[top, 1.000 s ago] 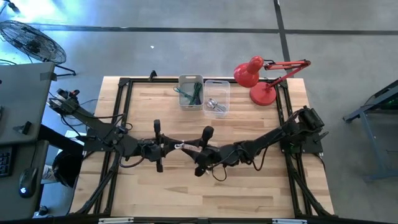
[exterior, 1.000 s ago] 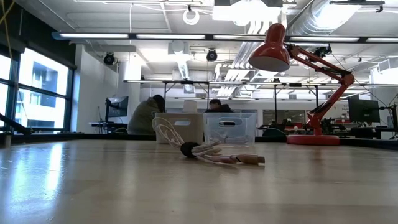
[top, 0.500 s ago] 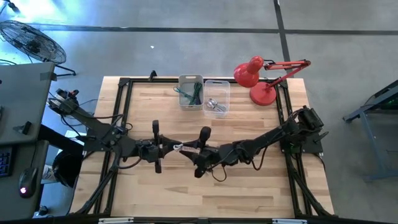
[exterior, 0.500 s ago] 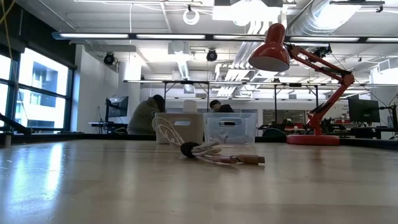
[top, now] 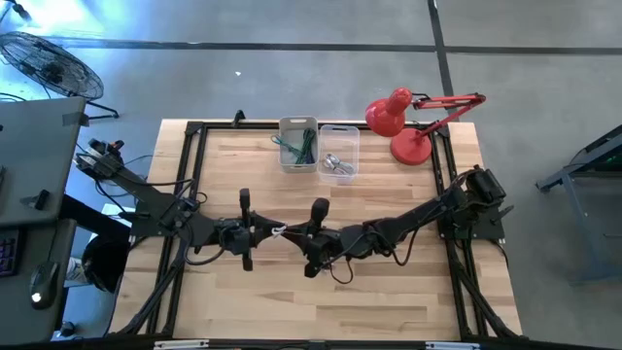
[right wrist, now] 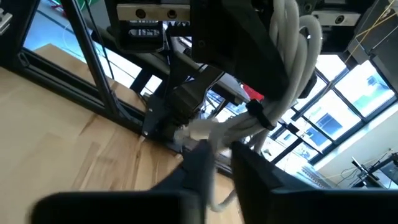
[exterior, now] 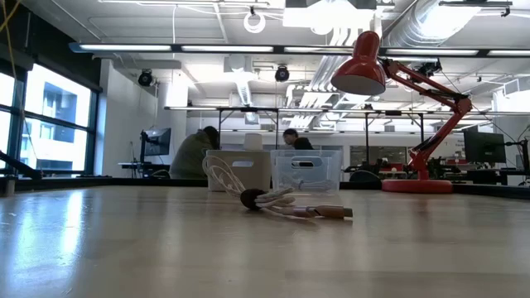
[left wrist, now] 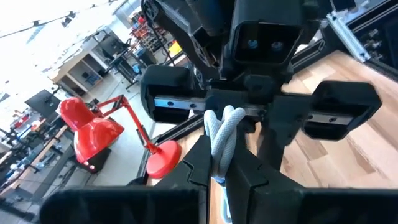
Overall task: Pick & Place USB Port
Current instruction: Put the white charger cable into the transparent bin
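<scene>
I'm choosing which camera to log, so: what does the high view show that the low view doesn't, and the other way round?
Only the high view: the left gripper and right gripper meeting at the table's middle, plus a fan on the floor. Only the low view: people in the room behind. Both: the white cable, the bin with green cables, the clear bin, the red lamp and the wooden table.
</scene>
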